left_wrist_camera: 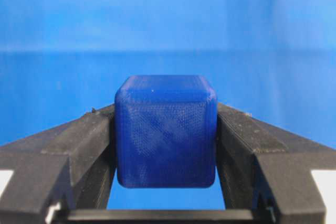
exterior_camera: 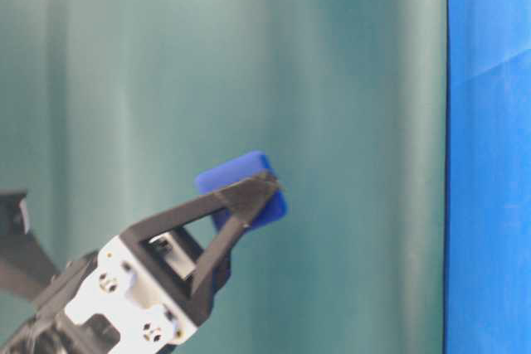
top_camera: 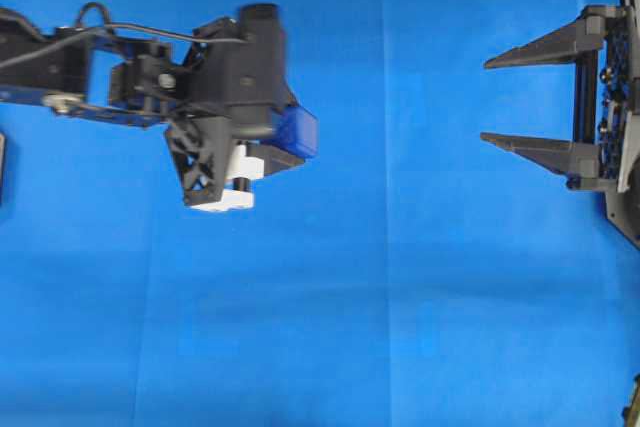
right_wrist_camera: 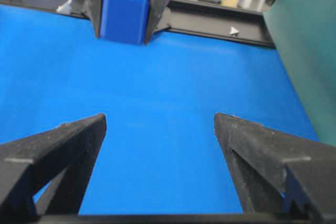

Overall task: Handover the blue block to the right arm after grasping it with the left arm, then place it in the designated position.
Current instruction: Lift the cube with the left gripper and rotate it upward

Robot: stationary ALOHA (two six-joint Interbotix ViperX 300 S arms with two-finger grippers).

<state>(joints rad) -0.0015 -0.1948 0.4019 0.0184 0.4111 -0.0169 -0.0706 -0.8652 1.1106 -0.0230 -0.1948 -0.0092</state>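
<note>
Fingers [left_wrist_camera: 79, 145] of our left gripper [left_wrist_camera: 165, 145] pinch the blue block [left_wrist_camera: 165, 132], a matte, finely ribbed, round-edged cube; our right gripper [right_wrist_camera: 157, 145] gapes.

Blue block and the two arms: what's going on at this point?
The left gripper has the blue block clamped between its fingers, lifted off the blue cloth. The right gripper sits across the cloth with its jaws wide open and empty, facing the block. No handover contact yet; there is a clear gap between them.
</note>
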